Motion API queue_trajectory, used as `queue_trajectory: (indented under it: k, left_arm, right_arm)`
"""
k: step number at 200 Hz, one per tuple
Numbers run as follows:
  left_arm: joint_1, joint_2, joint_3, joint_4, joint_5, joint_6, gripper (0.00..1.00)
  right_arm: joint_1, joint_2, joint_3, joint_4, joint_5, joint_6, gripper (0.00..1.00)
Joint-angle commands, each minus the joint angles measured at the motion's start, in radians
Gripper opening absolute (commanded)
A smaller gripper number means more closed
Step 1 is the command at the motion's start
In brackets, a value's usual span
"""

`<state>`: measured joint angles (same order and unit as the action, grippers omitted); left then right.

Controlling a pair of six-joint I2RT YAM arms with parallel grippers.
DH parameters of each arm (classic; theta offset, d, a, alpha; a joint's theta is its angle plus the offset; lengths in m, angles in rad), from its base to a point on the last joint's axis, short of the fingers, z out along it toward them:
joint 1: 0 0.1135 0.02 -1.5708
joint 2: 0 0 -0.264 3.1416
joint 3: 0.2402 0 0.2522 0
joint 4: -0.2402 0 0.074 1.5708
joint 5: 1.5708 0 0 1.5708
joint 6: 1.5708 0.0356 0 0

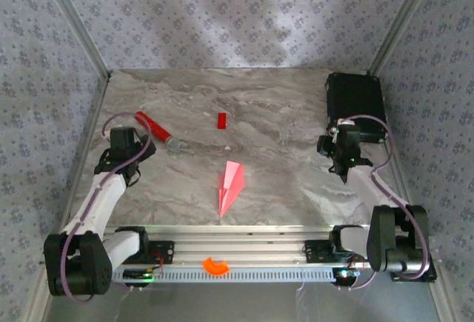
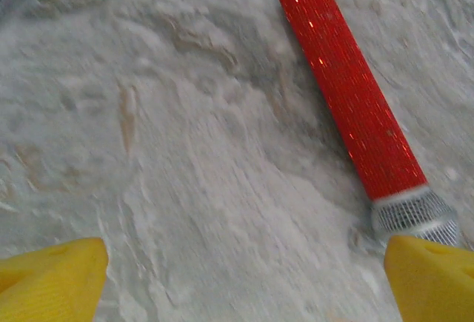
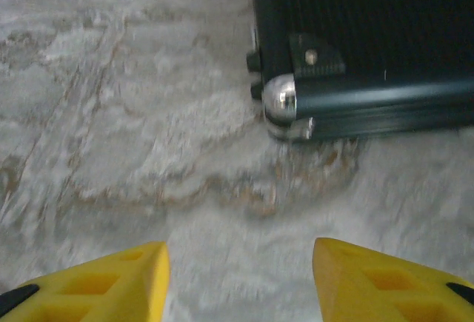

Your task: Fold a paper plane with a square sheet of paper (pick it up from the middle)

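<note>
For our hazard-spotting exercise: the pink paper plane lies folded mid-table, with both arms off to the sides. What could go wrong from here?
1. The left jaws stand open right beside the red microphone; a small swing could send it rolling towards the paper plane.
2. The right jaws hang open near a corner of the black case; a forward move might strike it.
3. The plane lies loose; a passing arm could brush it and spoil its folds.
</note>
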<state>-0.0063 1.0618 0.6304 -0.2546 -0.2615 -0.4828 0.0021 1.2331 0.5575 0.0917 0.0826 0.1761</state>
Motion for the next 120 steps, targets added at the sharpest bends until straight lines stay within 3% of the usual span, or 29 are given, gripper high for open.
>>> queue_trajectory:
  k: [1,31,38,50,62,85,97,106,111,120]
  left_arm:
    - [0.005,0.038,-0.037,0.189,-0.135,0.108,0.96]
    - [0.004,0.111,-0.105,0.397,-0.134,0.212,0.96]
    - [0.004,0.131,-0.120,0.448,-0.123,0.229,0.96]
    - [0.004,0.169,-0.151,0.561,-0.075,0.263,0.96]
    - [0.004,0.218,-0.171,0.662,-0.051,0.282,0.96]
    - [0.006,0.309,-0.192,0.837,0.000,0.339,0.96]
    - [0.006,0.336,-0.157,0.812,0.036,0.374,0.96]
    - [0.006,0.356,-0.148,0.832,0.064,0.405,0.95]
    - [0.006,0.373,-0.160,0.877,0.071,0.415,0.95]
    - [0.008,0.416,-0.188,0.966,0.073,0.414,0.95]
  right_arm:
    - [-0.011,0.080,-0.030,0.247,0.032,-0.122,0.56]
    - [-0.009,0.207,-0.075,0.506,0.001,-0.194,0.56]
    - [-0.007,0.227,-0.057,0.483,0.005,-0.211,0.57]
    - [-0.022,0.268,-0.072,0.561,-0.105,-0.239,0.57]
    - [-0.028,0.267,-0.097,0.596,-0.092,-0.215,0.59]
    - [-0.042,0.321,-0.196,0.824,-0.099,-0.185,0.74]
    - [-0.052,0.289,-0.174,0.731,-0.063,-0.180,0.81]
    - [-0.044,0.304,-0.184,0.776,-0.051,-0.186,0.85]
    - [-0.040,0.306,-0.184,0.782,-0.041,-0.189,0.97]
    - [-0.026,0.297,-0.174,0.751,0.006,-0.193,0.99]
